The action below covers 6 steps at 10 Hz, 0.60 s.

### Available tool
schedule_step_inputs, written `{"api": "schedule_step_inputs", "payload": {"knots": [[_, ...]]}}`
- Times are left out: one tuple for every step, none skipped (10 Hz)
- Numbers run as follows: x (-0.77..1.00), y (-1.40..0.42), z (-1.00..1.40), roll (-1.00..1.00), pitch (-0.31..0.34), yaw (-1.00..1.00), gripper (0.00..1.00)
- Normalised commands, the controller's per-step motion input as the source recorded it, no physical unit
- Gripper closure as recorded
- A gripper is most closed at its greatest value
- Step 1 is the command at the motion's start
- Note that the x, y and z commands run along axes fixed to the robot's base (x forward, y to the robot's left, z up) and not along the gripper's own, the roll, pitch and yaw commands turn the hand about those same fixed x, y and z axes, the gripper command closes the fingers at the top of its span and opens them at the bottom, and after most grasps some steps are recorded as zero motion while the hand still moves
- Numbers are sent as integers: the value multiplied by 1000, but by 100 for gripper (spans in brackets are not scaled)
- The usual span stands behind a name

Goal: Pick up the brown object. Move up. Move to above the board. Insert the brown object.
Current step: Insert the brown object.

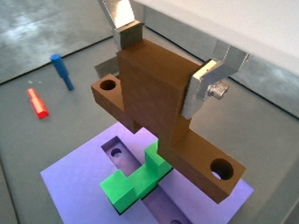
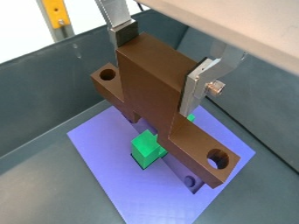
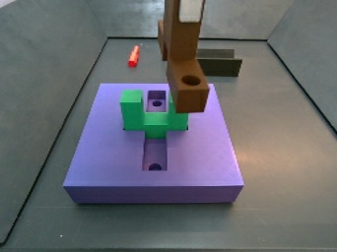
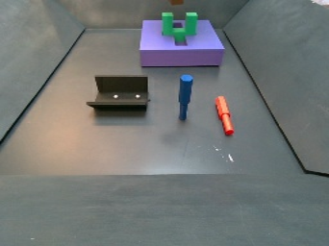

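Observation:
My gripper [image 1: 165, 61] is shut on the brown object [image 1: 158, 96], a long stepped orange-brown bar with a round hole near each visible end. Its fingers [image 2: 198, 87] clamp the bar's raised middle in both wrist views. In a side view the gripper [image 3: 184, 10] holds the brown object [image 3: 182, 59] in the air over the board's far end. The board [image 3: 156, 148] is a purple-blue slab with a lengthwise groove and round holes. It bears a green U-shaped block [image 3: 148, 113]. The bar's lower end hangs close above that block. The board [image 2: 105, 166] lies below the bar.
A small red stick [image 4: 225, 115] lies and a blue stick [image 4: 186, 96] stands upright on the grey floor, away from the board [image 4: 180, 48]. The dark fixture [image 4: 119, 93] stands beside them. Grey walls enclose the floor.

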Motion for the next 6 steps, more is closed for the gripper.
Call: {"api": "schedule_step_inputs", "payload": {"knots": [[0, 9, -249, -99, -11, -323, 100], [-54, 0, -194, -110, -50, -231, 100], [-31, 37, -180, -144, -79, -211, 100], [-46, 6, -280, -100, -99, -303, 100], [-146, 17, -289, -100, -136, -309, 100], [-334, 11, -171, -80, -200, -117, 100]]}}
